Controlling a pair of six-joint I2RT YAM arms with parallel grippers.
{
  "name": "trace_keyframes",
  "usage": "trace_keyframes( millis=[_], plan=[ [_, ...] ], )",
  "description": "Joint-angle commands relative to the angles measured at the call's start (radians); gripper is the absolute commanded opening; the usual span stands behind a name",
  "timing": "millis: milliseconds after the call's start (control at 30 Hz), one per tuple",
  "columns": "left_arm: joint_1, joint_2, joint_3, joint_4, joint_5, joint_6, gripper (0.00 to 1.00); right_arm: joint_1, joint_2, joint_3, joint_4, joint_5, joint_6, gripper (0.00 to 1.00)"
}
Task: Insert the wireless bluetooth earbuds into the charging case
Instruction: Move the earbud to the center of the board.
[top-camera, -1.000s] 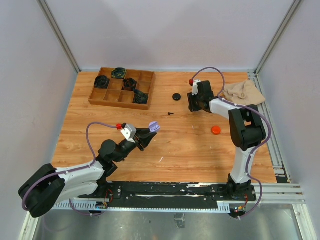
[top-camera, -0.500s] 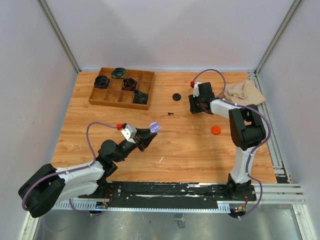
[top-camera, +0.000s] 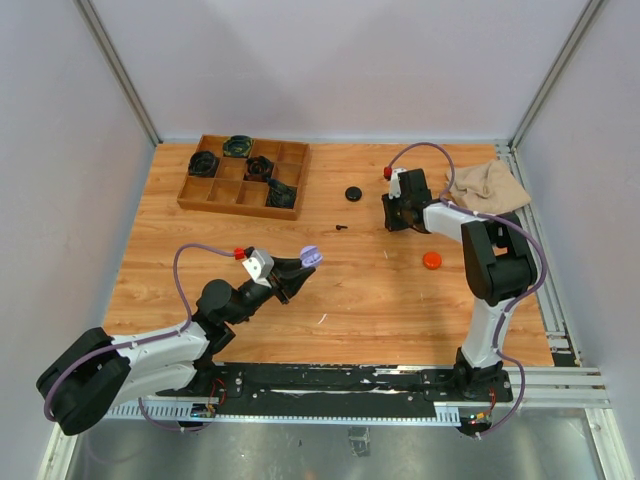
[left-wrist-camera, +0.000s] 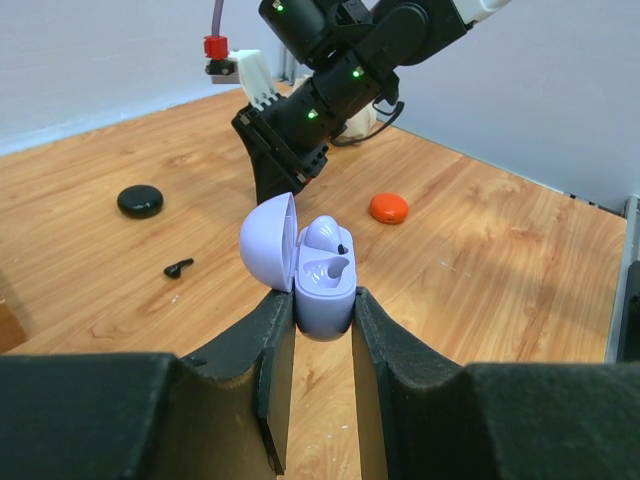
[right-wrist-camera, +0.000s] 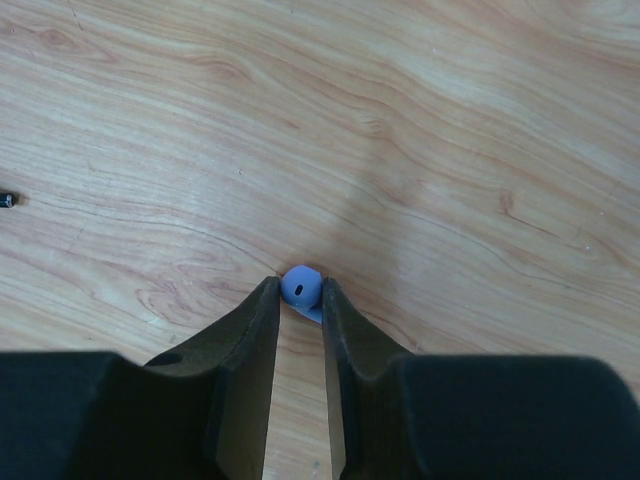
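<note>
Lavender earbud (right-wrist-camera: 301, 284) sits between the tips of the right gripper (right-wrist-camera: 298, 304). The jaws are narrow and press it from both sides, very low over the wooden table (right-wrist-camera: 450, 120). I cannot tell whether it touches the wood or hangs just above it. Near this gripper, on its left in the top view, a black earbud (top-camera: 341, 227) lies on the table. A black case (top-camera: 352, 192), shut, lies a little behind that. An orange case (top-camera: 431, 260), also shut, lies on the near side of the right gripper. A beige cloth (top-camera: 487, 185) is at the far right of the table.

The left gripper (left-wrist-camera: 322, 310) is closed on a lavender case (left-wrist-camera: 325, 288). It holds the case by the lower half, up off the table and well apart from the right gripper. The lid stands open, to the left in the wrist view. A second earbud (left-wrist-camera: 322, 233), lavender too, rests in one of the two seats inside.

At the far left corner stands a wooden tray (top-camera: 230, 208), with dark round things (top-camera: 204, 162) in several compartments.
</note>
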Motion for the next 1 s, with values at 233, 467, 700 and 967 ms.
trace_keyframes(
  millis=[233, 467, 700, 967],
  plan=[
    [-0.002, -0.016, -0.01, 0.048, 0.012, -0.006, 0.0, 0.013, -0.012, -0.048, -0.126, -0.006, 0.054, 0.18],
    [-0.002, -0.029, -0.014, 0.043, 0.012, -0.01, 0.0, 0.057, -0.099, -0.122, -0.201, -0.035, 0.157, 0.18],
    [-0.002, -0.037, -0.016, 0.042, 0.018, -0.015, 0.0, 0.133, -0.165, -0.227, -0.239, -0.04, 0.212, 0.2],
    [-0.003, -0.045, -0.019, 0.039, 0.022, -0.023, 0.0, 0.211, -0.236, -0.301, -0.207, -0.016, 0.241, 0.35]
  ],
)
